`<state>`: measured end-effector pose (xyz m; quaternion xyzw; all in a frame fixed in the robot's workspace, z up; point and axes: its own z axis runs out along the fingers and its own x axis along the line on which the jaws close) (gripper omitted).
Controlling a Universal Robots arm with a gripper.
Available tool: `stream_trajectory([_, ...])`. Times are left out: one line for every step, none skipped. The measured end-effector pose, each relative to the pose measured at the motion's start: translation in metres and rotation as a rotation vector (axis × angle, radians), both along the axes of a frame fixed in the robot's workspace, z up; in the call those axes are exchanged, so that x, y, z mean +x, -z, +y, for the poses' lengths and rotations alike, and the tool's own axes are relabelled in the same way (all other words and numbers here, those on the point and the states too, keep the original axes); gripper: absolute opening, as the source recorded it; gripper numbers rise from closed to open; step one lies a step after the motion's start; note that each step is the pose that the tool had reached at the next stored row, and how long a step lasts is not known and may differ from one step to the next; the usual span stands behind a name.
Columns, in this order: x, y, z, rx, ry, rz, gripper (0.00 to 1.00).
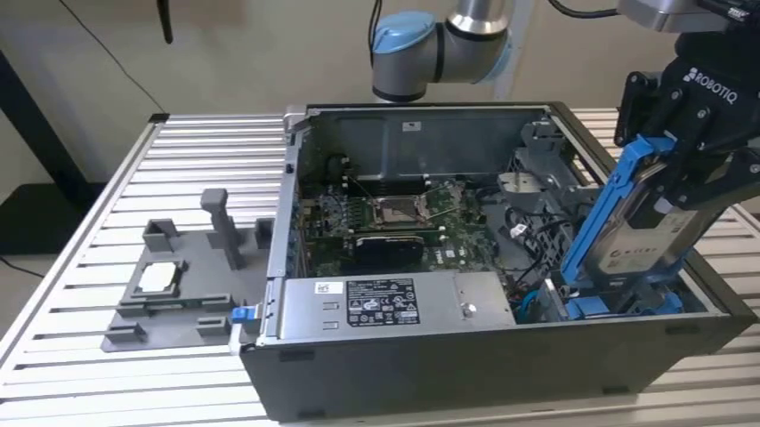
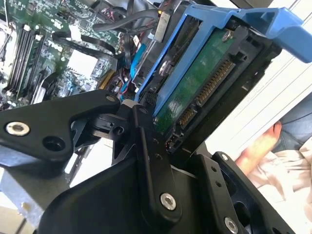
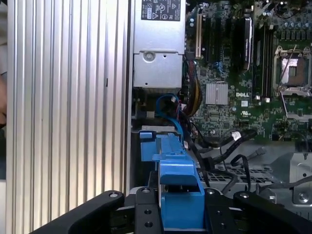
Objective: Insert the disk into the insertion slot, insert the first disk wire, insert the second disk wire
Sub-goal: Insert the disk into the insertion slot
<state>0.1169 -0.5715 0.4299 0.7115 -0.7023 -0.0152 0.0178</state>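
The fingers (image 2: 145,146) of the gripper (image 1: 695,185) are closed on the disk (image 1: 635,236), which is gripped by its upper end and held tilted over the corner of the open computer case (image 1: 475,374) at the exterior view's right. The lower end of its blue frame is placed at the insertion slot (image 1: 600,307); whether it is seated there cannot be told, since the slot's inside is hidden behind the disk. In the second wrist view the disk's green circuit board and connector edge are shown.

The case is carried by a desk (image 1: 190,160) of ribbed aluminium slats, with a grey fixture (image 1: 178,276) with upright posts beside it at the exterior view's left. A plain beige wall is seen behind. A person's hand (image 2: 258,146) is cut off past the desk edge.

White printed labels are borne by the disk and by the power supply (image 1: 380,302); their text is not made out.
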Motion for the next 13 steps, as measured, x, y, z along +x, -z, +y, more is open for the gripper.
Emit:
stream_trajectory([0.0001, 0.0014, 0.0, 0.0001, 0.0, 0.0003, 0.33])
stream_trajectory([0.0001, 0.0029, -0.0001, 0.0003, 0.0, 0.0004, 0.33])
stream_trajectory([0.0002, 0.0041, -0.0001, 0.0003, 0.0, 0.0004, 0.33])
stream_trajectory([0.0003, 0.0054, -0.0001, 0.0008, 0.0, 0.0004, 0.33])
stream_trajectory([0.0004, 0.0068, -0.0001, 0.0017, 0.0, 0.0004, 0.33])
stream_trajectory([0.0005, 0.0083, -0.0001, 0.0027, 0.0, 0.0004, 0.33])
stream_trajectory([0.0005, 0.0098, -0.0001, 0.0036, 0.0, 0.0004, 0.33])
stream_trajectory([0.0006, 0.0113, -0.0001, 0.0046, 0.0, 0.0004, 0.33])
stream_trajectory([0.0007, 0.0131, -0.0001, 0.0058, 0.0, 0.0004, 0.33])
stream_trajectory([0.0008, 0.0148, -0.0001, 0.007, 0.0, 0.0004, 0.33])
stream_trajectory([0.0008, 0.0164, -0.0001, 0.008, 0.0, 0.0004, 0.33])
stream_trajectory([0.0009, 0.0181, -0.0001, 0.0092, 0.0, 0.0004, 0.33])
stream_trajectory([0.001, 0.0197, -0.0001, 0.0103, 0.0, 0.0004, 0.33])
